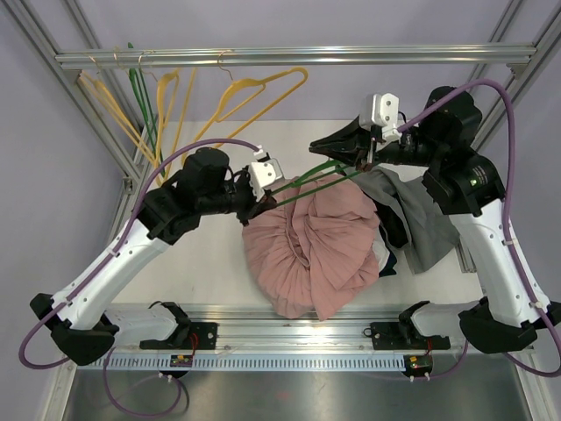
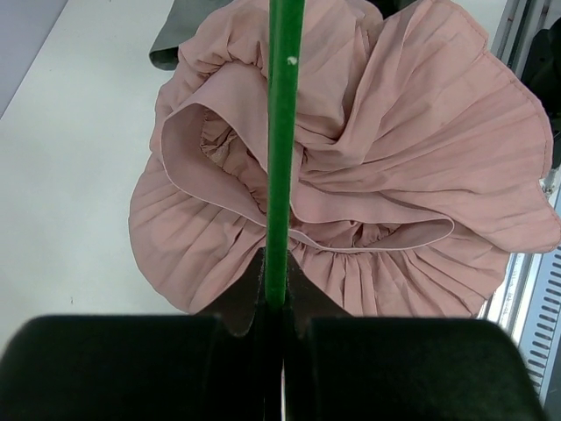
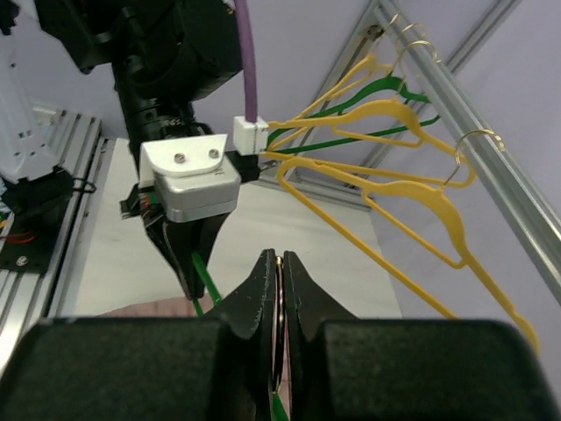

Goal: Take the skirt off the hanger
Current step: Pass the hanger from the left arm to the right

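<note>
The pink pleated skirt [image 1: 311, 250] [image 2: 394, 149] is heaped on the white table under the green hanger [image 1: 307, 180] [image 2: 282, 132]. I cannot tell whether any part of it still hangs on the hanger. My left gripper [image 1: 261, 198] [image 2: 276, 263] is shut on one green hanger arm, above the skirt's left edge. My right gripper [image 1: 320, 146] [image 3: 277, 256] is shut on the hanger's thin metal hook [image 3: 278, 298]. In the right wrist view the left gripper [image 3: 188, 263] shows with the green arm [image 3: 206, 285] in it.
A grey garment [image 1: 421, 219] and a dark one [image 1: 390, 224] lie right of the skirt. Several yellow hangers [image 1: 254, 92] [image 3: 386, 189] and a green one [image 1: 140, 96] hang from the metal rail [image 1: 289, 57] at the back. Frame posts stand at both sides.
</note>
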Controlling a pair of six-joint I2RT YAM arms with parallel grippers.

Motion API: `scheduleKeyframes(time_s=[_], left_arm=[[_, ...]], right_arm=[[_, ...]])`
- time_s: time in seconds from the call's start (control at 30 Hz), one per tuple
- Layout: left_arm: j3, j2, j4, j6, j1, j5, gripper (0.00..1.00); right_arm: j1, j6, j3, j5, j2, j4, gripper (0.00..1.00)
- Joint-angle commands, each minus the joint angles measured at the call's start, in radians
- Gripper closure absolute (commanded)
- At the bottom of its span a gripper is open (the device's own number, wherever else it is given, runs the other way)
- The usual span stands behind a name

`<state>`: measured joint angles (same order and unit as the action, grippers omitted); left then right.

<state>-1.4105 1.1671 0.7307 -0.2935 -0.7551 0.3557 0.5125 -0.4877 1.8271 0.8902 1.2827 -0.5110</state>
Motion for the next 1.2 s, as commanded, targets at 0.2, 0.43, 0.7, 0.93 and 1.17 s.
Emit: scheduleKeyframes(time_s=[0.2, 0.43, 0.7, 0.93, 1.17], left_arm=[[-0.034, -0.026, 0.074, -0.199, 0.079, 0.201, 1.0], [-0.033, -0.03, 0.118, -0.262, 0.097, 0.192, 1.0], [-0.025, -0.058, 0.096, -0.233, 0.097, 0.186, 1.0], [-0.036, -0.106, 0.133, -0.269, 0.097, 0.166, 1.0], [-0.045, -0.159, 0.214, -0.354, 0.097, 0.121, 1.0]], right_arm=[[0.006, -0.308, 0.381, 0.334, 0.188, -0.55, 1.0], [0.006, -0.307, 0.364, 0.305, 0.199, -0.569, 0.74], [0.003, -0.205, 0.314, 0.093, 0.099, -0.366, 0.14], [-0.042, -0.36, 0.331, 0.038, 0.069, -0.567, 0.11], [-0.055, -0.627, 0.284, -0.026, 0.06, -0.898, 0.13]])
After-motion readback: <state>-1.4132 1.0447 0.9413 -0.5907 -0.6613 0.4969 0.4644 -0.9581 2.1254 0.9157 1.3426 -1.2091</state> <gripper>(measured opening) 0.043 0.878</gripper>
